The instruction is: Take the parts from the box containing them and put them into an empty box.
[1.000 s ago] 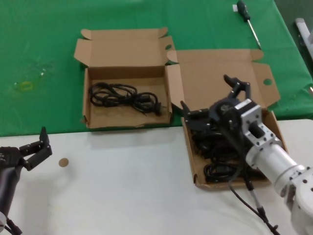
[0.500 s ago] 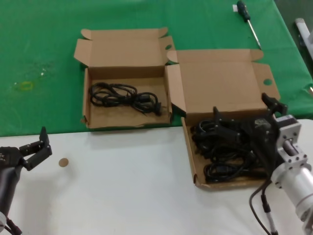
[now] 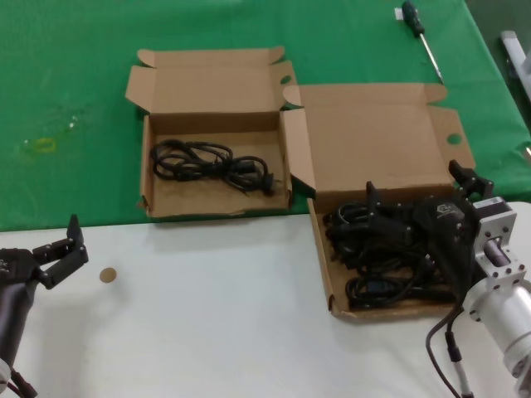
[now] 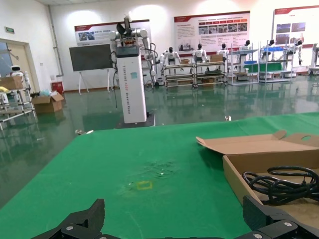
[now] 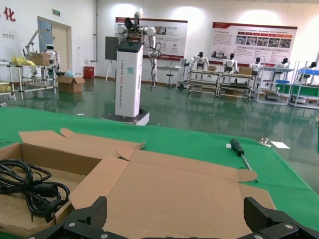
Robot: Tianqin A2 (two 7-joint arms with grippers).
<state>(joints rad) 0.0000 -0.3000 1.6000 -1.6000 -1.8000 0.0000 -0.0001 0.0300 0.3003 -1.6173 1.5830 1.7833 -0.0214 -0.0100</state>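
The larger box (image 3: 322,265) lies open at the right, and several black cord bundles, the parts (image 3: 365,249), fill its tray. My right gripper (image 3: 415,189) hovers over those cords, open and holding nothing. In the right wrist view the gripper (image 5: 177,221) faces the box's wide lid (image 5: 174,194), its jaws spread apart. The smaller box (image 3: 191,195) sits to the left with one cord bundle (image 3: 211,163) inside. My left gripper (image 3: 60,251) is parked open at the near left over the white table. In the left wrist view that gripper (image 4: 174,221) looks toward the smaller box (image 4: 239,174).
A black-handled screwdriver (image 3: 419,33) lies on the green cloth (image 3: 66,83) at the far right. A small brown disc (image 3: 107,275) rests on the white table (image 3: 207,332) near my left gripper. The two boxes touch side by side.
My right gripper swung to the right and nearer across the larger box, turning as it went, and now sits over the cords. It stayed open and empty. The left arm has not moved.
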